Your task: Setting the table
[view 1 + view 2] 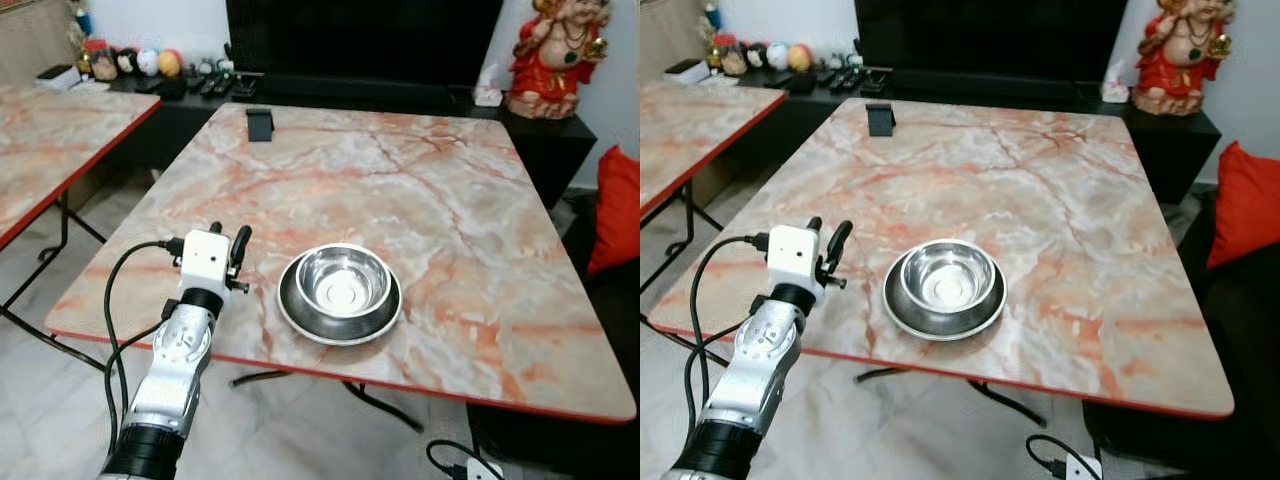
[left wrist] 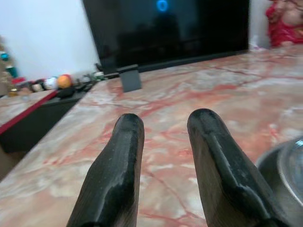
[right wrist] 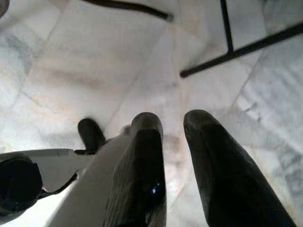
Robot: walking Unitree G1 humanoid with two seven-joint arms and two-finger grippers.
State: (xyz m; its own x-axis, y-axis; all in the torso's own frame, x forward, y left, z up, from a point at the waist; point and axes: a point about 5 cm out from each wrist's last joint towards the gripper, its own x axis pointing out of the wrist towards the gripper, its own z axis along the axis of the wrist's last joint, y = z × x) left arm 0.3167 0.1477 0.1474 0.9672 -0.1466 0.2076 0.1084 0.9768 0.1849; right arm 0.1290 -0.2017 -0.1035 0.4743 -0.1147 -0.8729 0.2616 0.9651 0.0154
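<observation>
A shiny steel bowl (image 1: 343,278) sits inside a shallow steel plate (image 1: 300,322) near the front edge of the marble table (image 1: 420,170). My left gripper (image 1: 228,233) hovers low over the table's front left part, a short way left of the plate. Its fingers (image 2: 124,156) are open, point toward the far side and hold nothing. The plate's rim (image 2: 272,163) shows at the edge of the left wrist view. My right gripper (image 3: 173,118) hangs over the tiled floor beside black table legs (image 3: 246,45), slightly open and empty.
A small black stand (image 1: 260,124) rests at the table's far left edge. Behind it are a dark TV (image 1: 360,40) and a low shelf with remotes and a red statue (image 1: 555,55). A second marble table (image 1: 50,140) stands left, a red cushion (image 1: 618,210) right.
</observation>
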